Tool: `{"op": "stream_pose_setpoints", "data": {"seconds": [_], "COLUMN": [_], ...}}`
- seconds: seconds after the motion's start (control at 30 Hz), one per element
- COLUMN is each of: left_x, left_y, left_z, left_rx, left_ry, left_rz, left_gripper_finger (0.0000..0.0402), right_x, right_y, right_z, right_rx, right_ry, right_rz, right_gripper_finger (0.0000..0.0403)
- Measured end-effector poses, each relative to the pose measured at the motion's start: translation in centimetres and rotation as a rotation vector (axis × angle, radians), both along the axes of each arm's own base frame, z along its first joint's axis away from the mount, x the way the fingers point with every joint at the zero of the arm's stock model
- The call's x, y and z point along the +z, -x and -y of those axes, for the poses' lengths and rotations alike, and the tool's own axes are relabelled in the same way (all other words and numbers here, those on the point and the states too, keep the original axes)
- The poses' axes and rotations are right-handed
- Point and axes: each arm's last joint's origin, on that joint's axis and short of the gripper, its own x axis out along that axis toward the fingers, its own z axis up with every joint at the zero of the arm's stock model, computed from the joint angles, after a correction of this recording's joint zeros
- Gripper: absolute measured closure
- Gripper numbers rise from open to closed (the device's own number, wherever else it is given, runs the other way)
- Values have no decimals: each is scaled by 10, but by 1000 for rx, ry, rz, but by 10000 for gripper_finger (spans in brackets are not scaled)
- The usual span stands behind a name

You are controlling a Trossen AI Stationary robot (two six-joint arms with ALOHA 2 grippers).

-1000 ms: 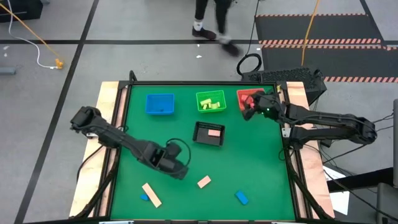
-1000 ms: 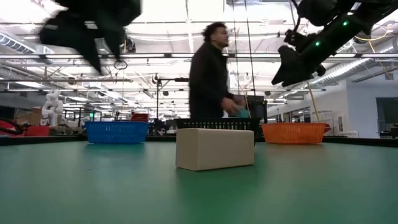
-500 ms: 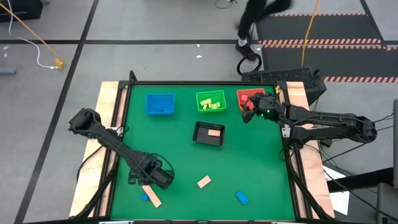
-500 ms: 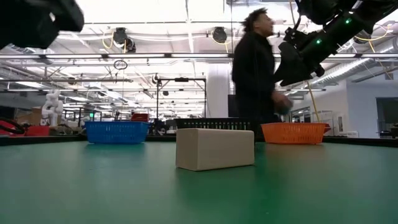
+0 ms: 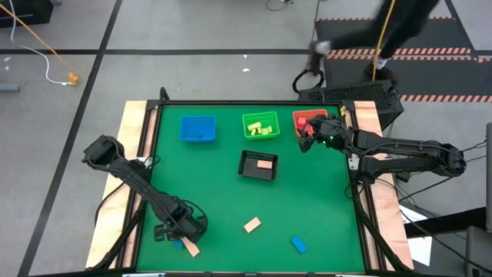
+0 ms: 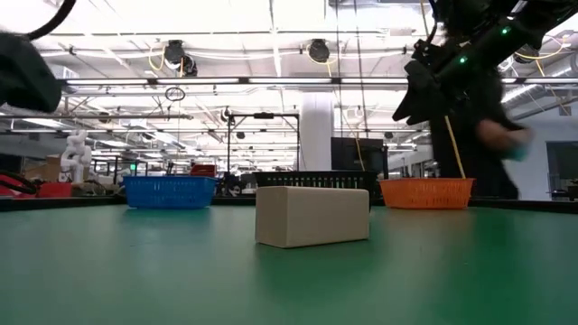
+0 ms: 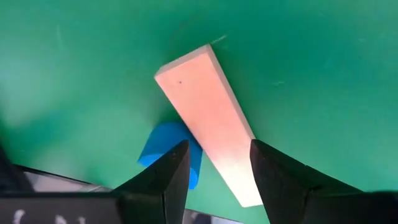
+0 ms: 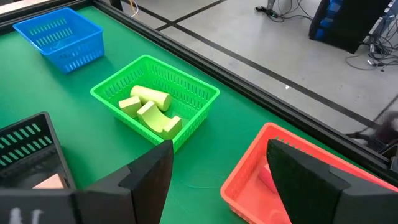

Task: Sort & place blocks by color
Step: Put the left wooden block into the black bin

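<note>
My left gripper [image 7: 217, 171] is open near the table's near left corner [image 5: 181, 231]. It points down over a long tan bar [image 7: 205, 121], and its fingers stand on either side of the bar. A blue block [image 7: 171, 152] lies against the bar. Another tan block [image 5: 252, 225] and a blue block [image 5: 298, 244] lie flat on the mat. My right gripper [image 8: 217, 180] is open and empty, hovering by the red tray [image 5: 307, 121]. Yellow-green blocks [image 8: 149, 106] lie in the green tray [image 5: 260, 125].
The blue tray [image 5: 197, 128] stands at the far left of the tray row. A black mesh tray [image 5: 258, 165] at mid-table holds a tan block [image 5: 264, 164]. In the low view the tan block [image 6: 312, 215] stands in front. A person [image 5: 400, 23] walks beyond the far edge.
My left gripper has swung from mid-table toward the near left corner and come down over the long tan bar and the blue block. The person behind the table has walked to the right.
</note>
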Motion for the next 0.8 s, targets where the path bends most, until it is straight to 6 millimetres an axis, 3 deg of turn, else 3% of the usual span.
{"op": "stream_pose_setpoints", "data": {"seconds": [0.8], "left_x": [-31], "left_y": [27], "left_z": [-11], "left_rx": [-11], "left_ry": [-104], "left_rz": [-62], "left_gripper_finger": [231], "right_x": [0], "right_y": [0], "right_z": [0], "right_rx": [0], "right_ry": [0], "right_rz": [0], "right_gripper_finger": [151]}}
